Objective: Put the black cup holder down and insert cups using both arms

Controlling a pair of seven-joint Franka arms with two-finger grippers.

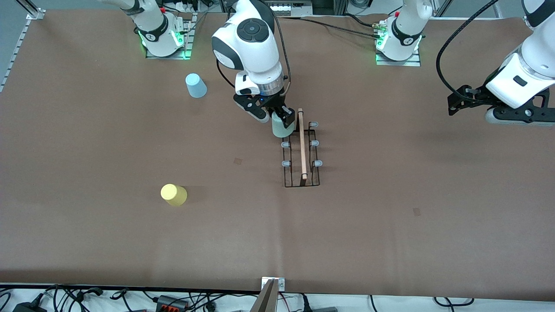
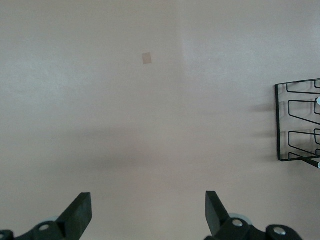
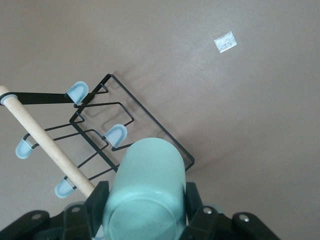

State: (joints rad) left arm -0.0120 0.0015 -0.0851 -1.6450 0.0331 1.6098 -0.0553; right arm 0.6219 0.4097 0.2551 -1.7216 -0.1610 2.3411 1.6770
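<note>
Right tool clamped on pale green cup, centre frame, over top-left peg of black cup holder, rod axis vertical; left tool open, idle, upper right.

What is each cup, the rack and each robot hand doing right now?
green cup: held upside down over the rack's end peg
blue cup: upside down on table
yellow cup: upside down on table
black cup holder: upright, no cup seated
right gripper: shut on green cup
left gripper: open, empty, waiting
</note>
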